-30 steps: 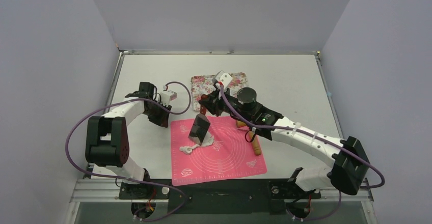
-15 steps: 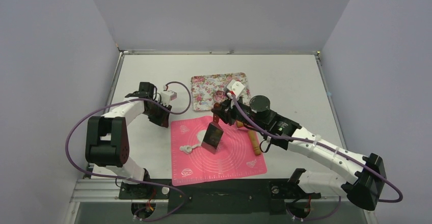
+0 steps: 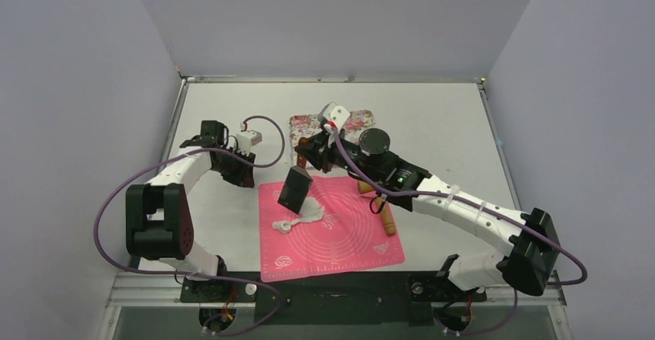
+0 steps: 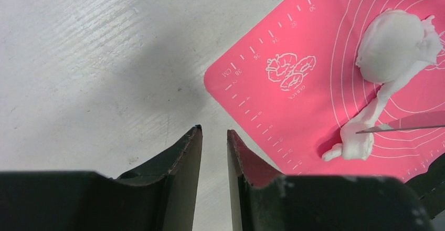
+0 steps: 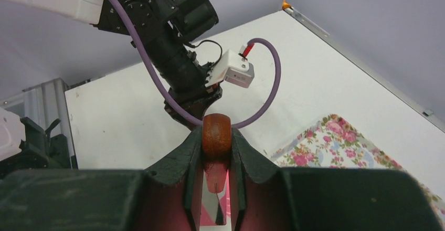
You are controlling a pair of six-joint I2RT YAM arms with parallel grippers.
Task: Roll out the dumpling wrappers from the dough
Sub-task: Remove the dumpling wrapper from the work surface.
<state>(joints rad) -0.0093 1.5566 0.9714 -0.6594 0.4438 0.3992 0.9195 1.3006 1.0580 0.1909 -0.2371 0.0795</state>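
We see a lab test cell.
Bare grey walls (image 3: 324, 15) box in our white table (image 3: 432, 116); an aluminium rail (image 3: 139, 290) runs along the bottom of the frame.

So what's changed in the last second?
The right gripper, gripping the scraper, moved it slightly right over the pink mat, then back left near the dough. The left gripper edged slightly left. Dough, rolling pin and flowered tray stayed put.

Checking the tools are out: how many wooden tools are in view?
2. A wooden-handled scraper clamped in the right end effector above the far-left part of the pink mat; a wooden rolling pin on the mat's right edge, partly under that arm. Others may be hidden.
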